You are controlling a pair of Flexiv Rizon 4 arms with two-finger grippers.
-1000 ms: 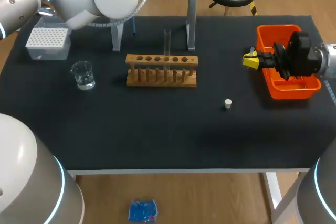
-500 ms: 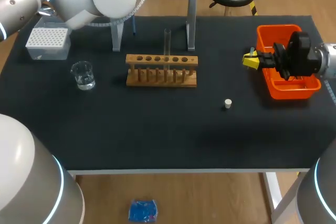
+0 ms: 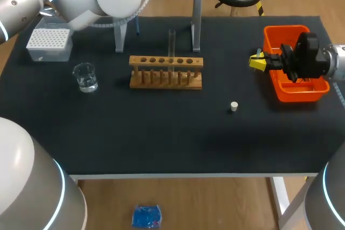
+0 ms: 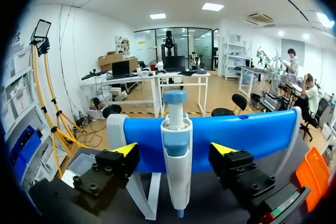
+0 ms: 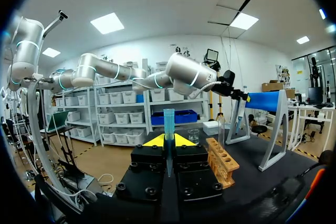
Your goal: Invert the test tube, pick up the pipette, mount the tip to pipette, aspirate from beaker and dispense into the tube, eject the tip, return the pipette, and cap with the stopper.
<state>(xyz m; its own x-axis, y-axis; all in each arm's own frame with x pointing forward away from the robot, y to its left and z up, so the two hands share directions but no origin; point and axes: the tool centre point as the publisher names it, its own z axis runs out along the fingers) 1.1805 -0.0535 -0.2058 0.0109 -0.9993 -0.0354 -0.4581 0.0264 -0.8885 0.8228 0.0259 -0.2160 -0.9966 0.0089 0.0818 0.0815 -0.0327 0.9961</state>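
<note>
The left tool (image 4: 173, 149) hangs released, its yellow-tipped fingers (image 4: 126, 149) spread wide on either side of the pipette (image 4: 176, 177) without touching it. The pipette hangs upright in the blue stand (image 4: 247, 135) at the far edge of the tabletop (image 3: 161, 133).

The right tool (image 5: 168, 141) is clenched, its yellow fingertips pressed against a slender, translucent bluish pipette tip (image 5: 169, 121) that stands upright between them. In the head view this tool hovers just beside the near-left wall of the orange bin (image 3: 285, 28), pointing toward the middle of the tabletop.

Ahead of it, the wooden rack (image 3: 166, 71) sits mid-tabletop with the clear test tube (image 3: 172, 44) standing upright in one of its holes. The small white stopper (image 3: 234, 106) lies on the dark mat between the rack and the bin, apart from both. Farther left stands the glass beaker (image 3: 85, 76), and behind it, near the far-left corner, the white tip box (image 3: 49, 44).
</note>
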